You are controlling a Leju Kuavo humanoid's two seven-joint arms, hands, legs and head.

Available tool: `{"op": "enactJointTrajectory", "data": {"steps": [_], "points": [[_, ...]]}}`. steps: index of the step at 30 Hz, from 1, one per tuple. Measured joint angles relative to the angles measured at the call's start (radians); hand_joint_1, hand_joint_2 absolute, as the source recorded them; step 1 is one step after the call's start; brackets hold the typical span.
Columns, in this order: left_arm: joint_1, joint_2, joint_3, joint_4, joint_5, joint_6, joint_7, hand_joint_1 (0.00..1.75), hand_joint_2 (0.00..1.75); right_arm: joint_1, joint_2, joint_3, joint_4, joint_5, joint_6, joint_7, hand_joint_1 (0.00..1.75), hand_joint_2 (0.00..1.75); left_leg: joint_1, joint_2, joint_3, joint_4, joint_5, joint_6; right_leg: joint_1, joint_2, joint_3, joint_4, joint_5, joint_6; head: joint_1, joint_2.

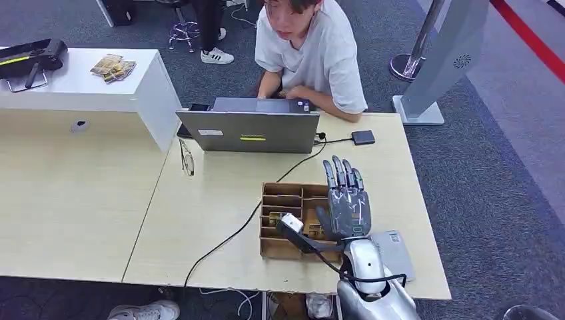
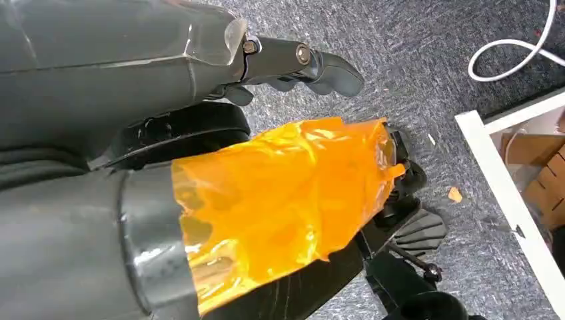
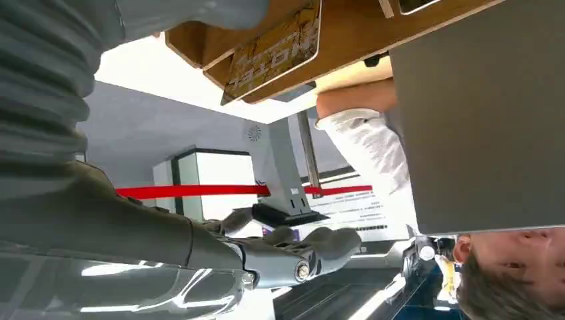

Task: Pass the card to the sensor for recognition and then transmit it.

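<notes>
A wooden divided box [image 1: 283, 200] stands on the pale table [image 1: 200, 227] in the head view. My right hand [image 1: 346, 200] hovers over the box's right side, fingers straight and apart, holding nothing. A gold card [image 3: 273, 50] stands in a slot of the box [image 3: 346, 33] in the right wrist view, apart from my fingers [image 3: 320, 250]; a gold edge of a card [image 1: 312, 232] shows beside my thumb. A small black sensor [image 1: 363, 137] lies at the far table edge, cabled to the laptop [image 1: 250, 127]. My left hand [image 2: 300, 67] hangs over grey carpet, empty.
A person [image 1: 310, 53] sits behind the laptop, hands at its keyboard. A black cable [image 1: 233, 233] runs across the table past the box. Glasses [image 1: 186, 157] lie left of the laptop. A grey pad [image 1: 394, 250] lies by my right wrist. Gold cards [image 1: 113, 67] sit on the white counter.
</notes>
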Motion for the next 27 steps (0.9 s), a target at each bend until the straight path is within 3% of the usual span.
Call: {"op": "enactJointTrajectory", "data": {"steps": [1, 2, 3, 8, 12, 15, 27], "points": [[0.0, 0.0, 0.0, 0.0, 0.0, 0.0, 0.0, 0.0, 0.0, 0.0, 0.0, 0.0, 0.0, 0.0, 0.0, 0.0, 0.31, 1.75, 0.0, 0.0, 0.0, 0.0, 0.0, 0.0, 0.0, 0.0, 0.0, 0.0, 0.0, 0.0, 0.0, 0.0], [0.0, 0.0, 0.0, 0.0, 0.0, 0.0, 0.0, 0.0, 0.0, 0.0, 0.0, 0.0, 0.0, 0.0, 0.0, 0.0, 0.58, 1.75, 0.0, 0.0, 0.0, 0.0, 0.0, 0.0, 0.0, 0.0, 0.0, 0.0, 0.0, 0.0, 0.0, 0.0], [0.0, 0.0, 0.0, 0.0, 0.001, 0.0, 0.0, 0.0, 0.0, 0.0, 0.0, 0.0, 0.0, 0.0, 0.0, 0.0, 0.72, 1.75, 0.0, 0.0, 0.0, 0.0, 0.0, 0.0, 0.0, 0.0, 0.0, 0.0, 0.0, 0.0, 0.0, 0.0], [0.0, 0.0, 0.0, 0.0, 0.002, 0.0, -0.001, 0.0, 0.0, 0.0, 0.0, 0.0, 0.0, 0.0, 0.003, 0.0, 0.7, 1.75, 0.0, 0.0, 0.0, 0.0, 0.0, 0.0, 0.0, 0.0, 0.0, 0.0, 0.0, 0.0, 0.0, 0.0], [0.0, 0.0, 0.0, 0.0, 0.003, 0.001, -0.003, 0.0, 0.0, 0.0, 0.0, 0.0, 0.0, 0.0, 0.003, -0.001, 0.82, 1.75, 0.0, 0.0, 0.0, 0.0, 0.0, 0.0, 0.0, 0.0, 0.0, 0.0, 0.0, 0.0, 0.0, 0.0], [0.0, 0.0, 0.0, 0.0, 0.005, 0.001, -0.003, 0.0, 0.0, 0.0, 0.0, 0.0, 0.0, 0.0, 0.003, -0.001, 0.72, 1.75, 0.0, 0.0, 0.0, 0.0, 0.0, 0.0, 0.0, 0.0, 0.0, 0.0, 0.0, 0.0, 0.0, 0.0], [0.0, 0.0, 0.0, 0.0, 0.005, 0.001, -0.003, 0.0, 0.0, 0.0, 0.0, 0.0, 0.0, 0.0, 0.007, -0.001, 0.59, 1.75, 0.0, 0.0, 0.0, 0.0, 0.0, 0.0, 0.0, 0.0, 0.0, 0.0, 0.0, 0.0, 0.0, 0.0]]}}
